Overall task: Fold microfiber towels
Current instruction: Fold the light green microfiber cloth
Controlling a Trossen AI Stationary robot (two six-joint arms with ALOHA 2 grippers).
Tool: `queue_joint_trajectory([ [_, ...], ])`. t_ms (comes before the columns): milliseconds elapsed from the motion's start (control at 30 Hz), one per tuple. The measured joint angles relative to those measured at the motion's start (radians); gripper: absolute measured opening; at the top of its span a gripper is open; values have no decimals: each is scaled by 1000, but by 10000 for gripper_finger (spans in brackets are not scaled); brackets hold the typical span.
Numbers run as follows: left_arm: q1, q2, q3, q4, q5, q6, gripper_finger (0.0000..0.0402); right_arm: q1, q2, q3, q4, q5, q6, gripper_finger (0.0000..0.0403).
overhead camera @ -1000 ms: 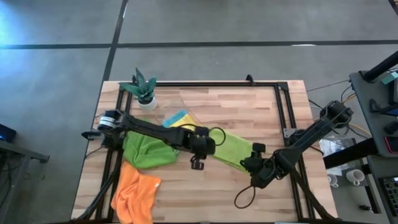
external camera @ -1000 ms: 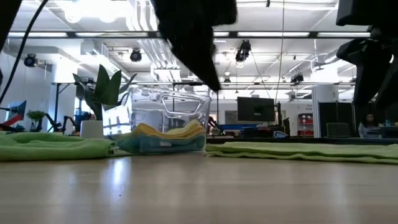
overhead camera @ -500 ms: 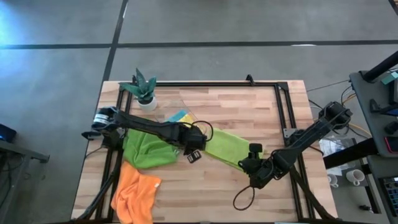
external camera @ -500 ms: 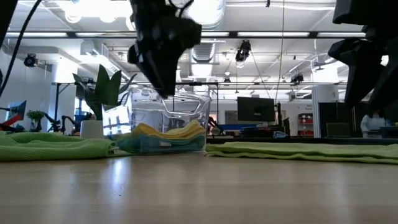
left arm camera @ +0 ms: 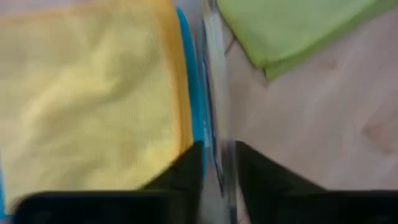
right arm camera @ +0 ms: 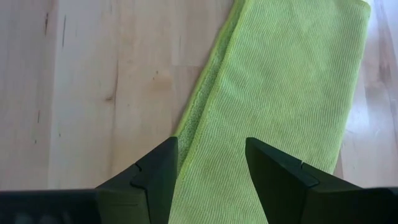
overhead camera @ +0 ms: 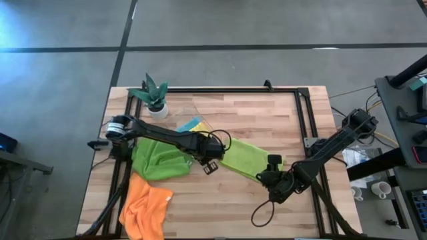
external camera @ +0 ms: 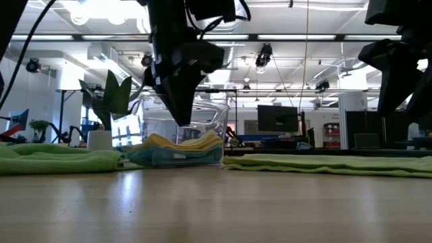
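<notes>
Wooden surface (overhead camera: 233, 200) carries the lime towel (overhead camera: 243, 159), folded flat, long axis slanting from the bin (external camera: 179, 138) toward the right end effector (overhead camera: 273, 175), which hovers over its near end, jaws parted, empty. Left end effector (overhead camera: 209, 162) hangs at the bin's wall, fingers narrowly apart, grip unclear.

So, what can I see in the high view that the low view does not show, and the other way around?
Only the high view shows the orange towel at the table's front left and both arms from above, the left hand near the lime green towel's end and the right hand over its other end.

Only the low view shows the room behind the table, with ceiling lights and a monitor, and the clear bin's wall.

Both show the lime green towel, the darker green towel, the yellow towel and the potted plant.
</notes>
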Motion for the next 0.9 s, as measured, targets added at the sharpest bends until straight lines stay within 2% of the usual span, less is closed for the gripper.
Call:
queue_joint_trajectory([
  [33,-1,7,-1,0,3,22,39,2,0,0,-4,0,0,187],
  [100,0,16,-1,1,7,72,13,3,0,0,-9,0,0,187],
  [300,-6,14,39,-8,48,259,2,4,0,0,-13,0,0,187],
  [533,1,3,73,-119,45,476,1,4,0,0,-15,0,0,187],
  [900,97,1,19,-141,-60,589,0,30,0,0,-14,-4,11,187],
])
